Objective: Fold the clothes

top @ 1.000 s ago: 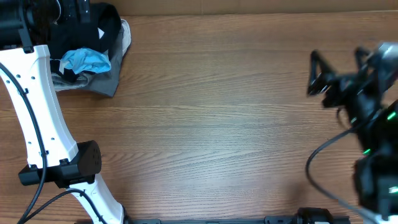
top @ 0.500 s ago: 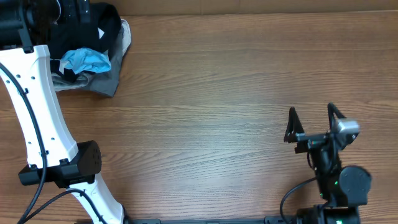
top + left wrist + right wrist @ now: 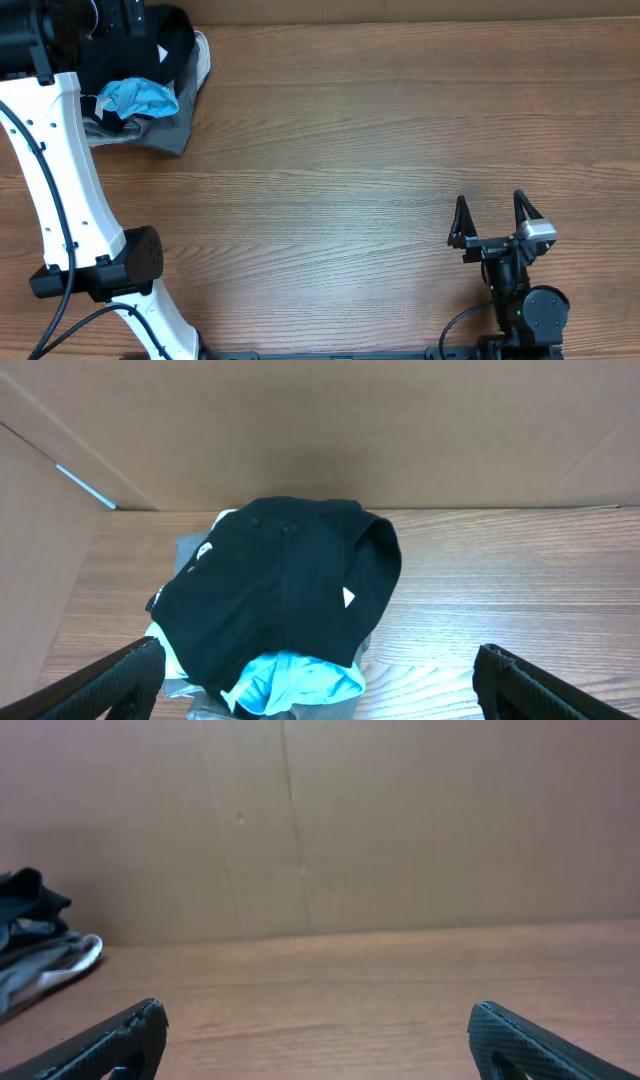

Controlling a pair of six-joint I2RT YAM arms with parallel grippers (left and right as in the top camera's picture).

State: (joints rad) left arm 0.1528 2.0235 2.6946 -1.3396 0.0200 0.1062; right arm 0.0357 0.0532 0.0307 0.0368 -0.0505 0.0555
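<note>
The black garment lies crumpled on top of a pile at the table's far left corner; it also shows in the overhead view and far off in the right wrist view. It has a small white tag and a small white logo. My left gripper hovers open just in front of the pile, holding nothing; in the overhead view it is hidden among the dark arm parts. My right gripper is open and empty near the table's front right, with bare wood between its fingertips.
A light blue shirt and a grey-tan garment lie under the black one. A cardboard wall stands behind the table. The left arm's white links cross the table's left side. The wooden table spans the middle.
My right arm has drawn back from the right edge towards the front of the table, the gripper staying open. The left arm and the pile have not moved.
</note>
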